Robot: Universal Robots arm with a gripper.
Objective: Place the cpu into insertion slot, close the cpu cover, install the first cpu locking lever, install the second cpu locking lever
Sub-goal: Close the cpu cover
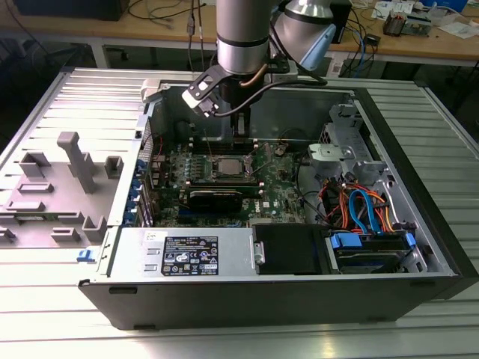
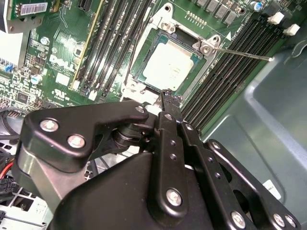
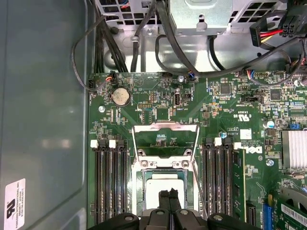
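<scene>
The black two-fingered gripper [image 3: 168,194] has its fingers pressed together, pinching nothing that I can see. Its tips sit just over the cpu [image 2: 170,67], a small flat square chip with a dull silver-grey metal top. The chip lies inside the insertion slot [image 3: 139,191], the dark square socket with a silver rim set in the green circuit board [image 3: 144,103].

In the exterior view the gripper hangs at 12 o'clock of the socket, and a long black card [image 1: 215,199] lies at 6 o'clock.

The cpu cover [image 3: 165,127], a thin silver windowed frame, is swung open beside the chip. A thin wire locking lever [image 2: 240,53] juts out free.

I judge three risks:
- Closed tips pushing off-centre could tilt the chip and bend the socket contacts.
- The cover could slip off narrow tips and slap down.
- The loose lever could snag a finger.
</scene>
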